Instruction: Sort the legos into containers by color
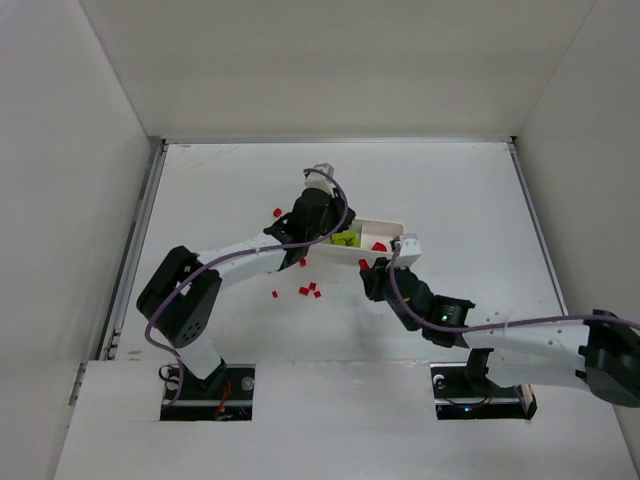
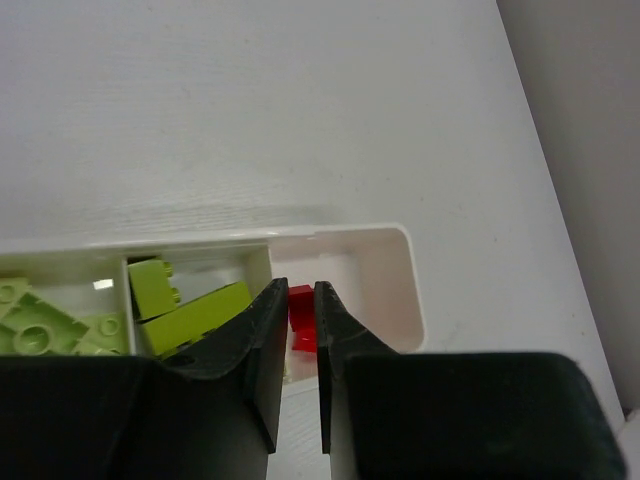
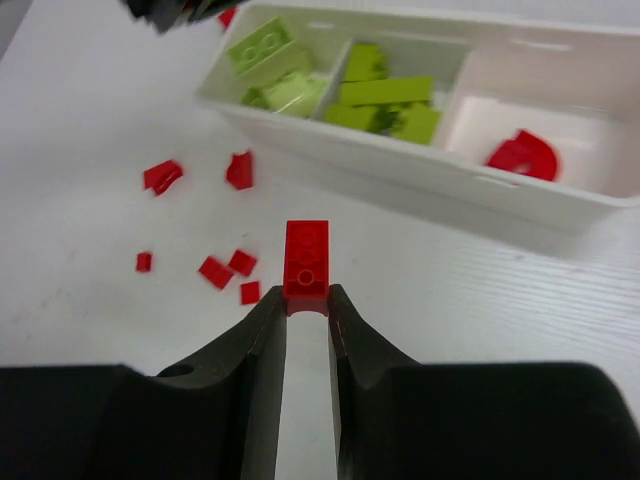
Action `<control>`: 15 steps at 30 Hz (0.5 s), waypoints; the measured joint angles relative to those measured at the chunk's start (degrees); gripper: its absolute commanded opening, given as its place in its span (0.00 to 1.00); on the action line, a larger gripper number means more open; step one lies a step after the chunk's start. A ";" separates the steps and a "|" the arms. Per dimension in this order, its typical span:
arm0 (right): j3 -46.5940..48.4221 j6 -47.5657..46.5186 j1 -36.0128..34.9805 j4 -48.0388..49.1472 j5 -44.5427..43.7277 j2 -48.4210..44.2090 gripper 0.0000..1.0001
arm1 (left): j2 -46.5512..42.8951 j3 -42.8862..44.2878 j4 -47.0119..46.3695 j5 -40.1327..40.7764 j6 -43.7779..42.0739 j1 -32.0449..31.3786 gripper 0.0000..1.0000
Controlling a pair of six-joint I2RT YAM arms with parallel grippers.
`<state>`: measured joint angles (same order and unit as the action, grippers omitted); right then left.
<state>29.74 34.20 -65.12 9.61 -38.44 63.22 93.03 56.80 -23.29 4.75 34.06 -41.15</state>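
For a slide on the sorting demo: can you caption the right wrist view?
Right pincer grips a red brick before the white tray, lime bricks and red pieces inside.

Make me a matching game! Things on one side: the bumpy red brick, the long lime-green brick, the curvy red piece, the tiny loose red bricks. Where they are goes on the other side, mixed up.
1. studded red brick
2. long lime-green brick
3. curved red piece
4. tiny loose red bricks

A. lying on the table
B. middle compartment of the white tray
C. pinched in the right gripper
D. end compartment of the tray, no green inside

Pairs: 1-C, 2-B, 3-D, 4-A
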 measured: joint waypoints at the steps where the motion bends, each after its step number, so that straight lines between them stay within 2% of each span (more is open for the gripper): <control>1: -0.87 0.31 1.73 -1.11 -0.11 -2.34 0.22 | 1.40 0.90 0.00 -0.42 0.09 -0.55 0.12; 5: -2.69 1.75 8.66 -5.88 -0.28 -9.35 0.22 | 6.58 4.96 -0.02 -2.10 0.50 -2.43 0.12; 9: -3.30 2.25 15.41 -7.67 0.37 -12.17 0.23 | 10.56 8.35 -0.04 -2.93 0.72 -3.82 0.14; 11: -3.30 2.25 17.68 -7.76 1.36 -11.69 0.23 | 12.37 9.94 0.07 -3.06 0.76 -4.44 0.17; 15: -3.02 1.86 20.63 -7.56 3.19 -8.37 0.23 | 14.62 11.61 0.42 -2.99 0.74 -5.27 0.28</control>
<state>26.72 36.05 -44.49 2.04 -35.24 54.85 107.66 68.40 -22.87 1.76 34.81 -46.41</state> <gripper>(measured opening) 0.256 0.245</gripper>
